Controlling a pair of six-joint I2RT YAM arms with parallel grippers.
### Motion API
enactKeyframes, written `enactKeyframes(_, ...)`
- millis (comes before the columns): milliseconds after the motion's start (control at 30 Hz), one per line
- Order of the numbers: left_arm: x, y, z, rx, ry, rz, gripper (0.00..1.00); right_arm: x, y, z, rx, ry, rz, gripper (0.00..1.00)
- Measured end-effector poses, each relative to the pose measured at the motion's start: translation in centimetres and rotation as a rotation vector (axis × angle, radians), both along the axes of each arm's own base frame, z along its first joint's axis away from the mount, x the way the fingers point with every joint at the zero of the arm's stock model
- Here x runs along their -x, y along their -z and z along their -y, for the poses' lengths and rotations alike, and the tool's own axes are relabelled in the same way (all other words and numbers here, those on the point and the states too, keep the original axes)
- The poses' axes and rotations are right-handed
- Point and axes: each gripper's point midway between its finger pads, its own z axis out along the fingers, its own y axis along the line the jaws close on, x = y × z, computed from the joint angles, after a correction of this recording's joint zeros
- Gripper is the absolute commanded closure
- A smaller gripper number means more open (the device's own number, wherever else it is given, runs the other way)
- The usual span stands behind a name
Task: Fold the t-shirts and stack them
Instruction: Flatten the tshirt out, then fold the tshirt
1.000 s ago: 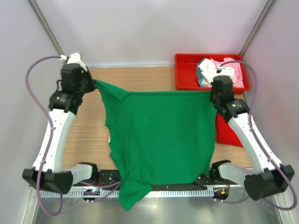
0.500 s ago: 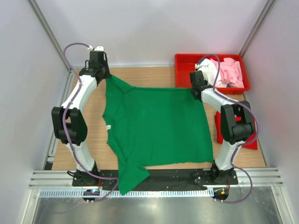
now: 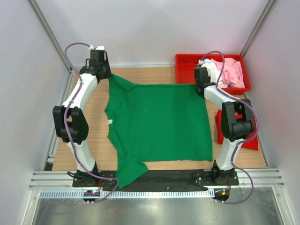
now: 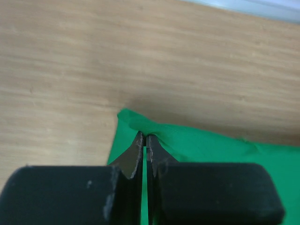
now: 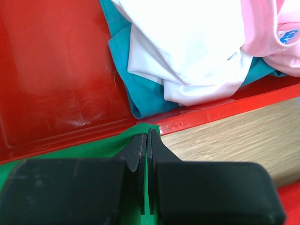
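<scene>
The right arm (image 3: 234, 122) covers much of the red shirt (image 3: 218, 133) beside the green shirt (image 3: 159, 122). In the tray (image 5: 70, 70) past the green shirt's far corner, the white shirt (image 5: 187, 47) buries most of the teal shirt (image 5: 140, 96).

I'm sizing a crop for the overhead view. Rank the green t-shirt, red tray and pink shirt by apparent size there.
1. green t-shirt, by far the largest.
2. red tray.
3. pink shirt, bunched inside the tray.

Nothing legible from here: blue print (image 5: 287, 36) on the pale pink t-shirt (image 5: 262, 28) is blurred, white tag (image 3: 111, 123) on the green t-shirt (image 3: 159, 122) too small.
</scene>
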Motion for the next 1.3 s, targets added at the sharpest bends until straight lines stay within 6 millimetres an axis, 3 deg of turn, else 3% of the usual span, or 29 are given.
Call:
enactKeyframes(167, 4.4, 1.0, 0.6, 0.106, -0.037, -0.075, 1.0, 0.3, 0.0, -0.2, -0.011, -0.014, -0.004, 0.99)
enactKeyframes(467, 9.7, -0.3, 2.6, 0.241, -0.062, -0.087, 1.0, 1.8, 0.6, 0.5, 0.021, -0.011, -0.039, 0.99)
enactKeyframes(833, 16.2, 4.5, 4.8, 0.296, -0.103, -0.224, 1.0, 3.4, 2.4, 0.9, 0.031, -0.007, -0.1, 0.99)
enactKeyframes(1033, 18.6, 3.4, 4.9, 0.352, -0.132, -0.195, 1.0, 4.4, 2.0, 1.1, 0.028, -0.005, -0.099, 0.99)
enactKeyframes(1300, 19.9, 1.6, 5.6, 0.399, -0.125, -0.151, 1.0, 4.5, 2.1, 1.3, 0.023, 0.001, -0.101, 0.99)
